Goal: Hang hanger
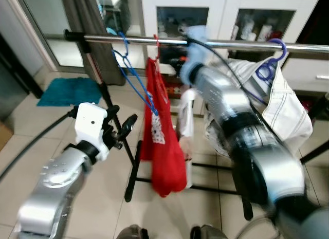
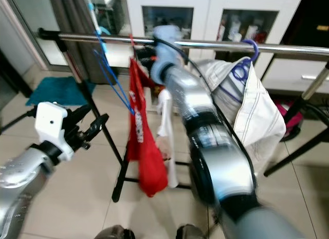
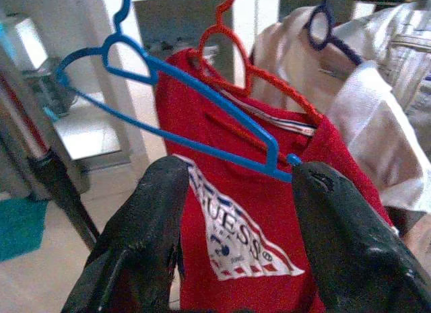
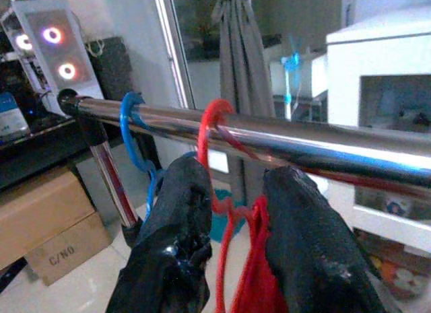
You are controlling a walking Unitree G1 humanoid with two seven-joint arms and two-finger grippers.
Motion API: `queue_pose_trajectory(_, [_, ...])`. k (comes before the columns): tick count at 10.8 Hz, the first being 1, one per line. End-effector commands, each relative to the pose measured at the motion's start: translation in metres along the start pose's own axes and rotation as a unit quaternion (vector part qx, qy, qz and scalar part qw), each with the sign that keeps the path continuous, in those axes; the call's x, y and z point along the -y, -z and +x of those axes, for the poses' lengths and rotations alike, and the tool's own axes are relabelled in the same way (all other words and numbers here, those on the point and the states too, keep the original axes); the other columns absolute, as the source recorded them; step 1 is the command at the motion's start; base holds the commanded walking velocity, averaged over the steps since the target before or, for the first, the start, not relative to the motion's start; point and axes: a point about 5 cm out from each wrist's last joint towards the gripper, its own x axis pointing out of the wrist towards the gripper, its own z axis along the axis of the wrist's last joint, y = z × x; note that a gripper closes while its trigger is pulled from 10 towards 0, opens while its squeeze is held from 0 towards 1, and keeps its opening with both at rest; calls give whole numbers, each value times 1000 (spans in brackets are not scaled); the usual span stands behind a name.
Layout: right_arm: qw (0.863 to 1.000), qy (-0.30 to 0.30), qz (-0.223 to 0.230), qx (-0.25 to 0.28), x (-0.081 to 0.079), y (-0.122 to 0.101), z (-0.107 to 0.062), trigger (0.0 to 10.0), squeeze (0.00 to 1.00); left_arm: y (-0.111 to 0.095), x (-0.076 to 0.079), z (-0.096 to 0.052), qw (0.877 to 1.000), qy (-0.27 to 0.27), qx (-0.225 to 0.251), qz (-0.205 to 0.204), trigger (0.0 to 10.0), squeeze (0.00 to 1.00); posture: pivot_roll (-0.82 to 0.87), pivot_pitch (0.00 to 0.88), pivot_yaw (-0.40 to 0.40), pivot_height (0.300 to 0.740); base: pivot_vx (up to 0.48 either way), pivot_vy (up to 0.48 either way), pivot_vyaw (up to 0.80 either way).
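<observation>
Hook of the red hanger [image 4: 217, 124] sits on the rail [image 4: 283, 141], beyond the right gripper's [image 4: 232, 212] parted fingers; left gripper [image 1: 125, 127] hovers wide, near the blue hanger [image 1: 134, 82].

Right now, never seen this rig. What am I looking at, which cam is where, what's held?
It is a walking humanoid robot with two silver arms, each ending in a two-fingered black claw. The two wide pictures come from a stereo camera on its head, looking down at a clothes rail. The other two come from cameras on the wrists, looking along each claw's fingers.

On the rail hang an empty blue hanger, a red hanger carrying a red T-shirt, and a purple hanger with a white garment.

The right claw is up under the rail, open short of the red hanger's neck. The left claw is open, held low, facing the shirt. Neither holds anything.
</observation>
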Motion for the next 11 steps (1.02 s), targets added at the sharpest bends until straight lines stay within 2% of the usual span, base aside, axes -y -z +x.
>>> queue_pose_trajectory(1, [1000,3,-9,12,-1,-4,-11,10000,0,0,-3,2,1000,-25,3,2,10000,0,-44,0,78,740,0,0,0])
queue_pose_trajectory(2, [999,23,-19,22,4,1,-27,10000,0,1,-2,4,999,-33,6,-2,10000,0,-54,0,79,740,0,0,0])
queue_pose_trajectory(3, [997,73,-10,28,10,11,-59,10000,0,5,1,6,999,-44,2,-1,10000,0,-66,0,80,740,0,0,0])
queue_pose_trajectory(4, [995,96,-10,27,10,17,-76,10000,0,8,6,6,999,-37,-3,6,10000,0,-84,0,82,740,0,0,0])
queue_pose_trajectory(5, [990,136,-34,-11,10,31,-99,10000,173,8,12,11,1000,-22,5,6,10000,0,-87,0,64,740,0,0,0])
queue_pose_trajectory(6, [986,153,-50,-33,11,39,-110,10000,922,8,14,12,1000,-22,8,5,10000,0,-76,0,49,740,0,0,0])
queue_pose_trajectory(7, [987,152,-31,-48,8,46,-121,10000,1000,10,15,11,1000,-28,7,6,10000,0,-63,0,40,740,0,0,0])
queue_pose_trajectory(9, [989,135,-27,-54,-3,45,-116,10000,1000,10,15,7,999,-33,10,4,10000,0,-54,0,32,740,0,0,0])
queue_pose_trajectory(11, [988,140,-33,-64,-6,44,-113,10000,1000,8,14,9,999,-28,15,8,10000,0,-53,0,35,740,0,0,0])
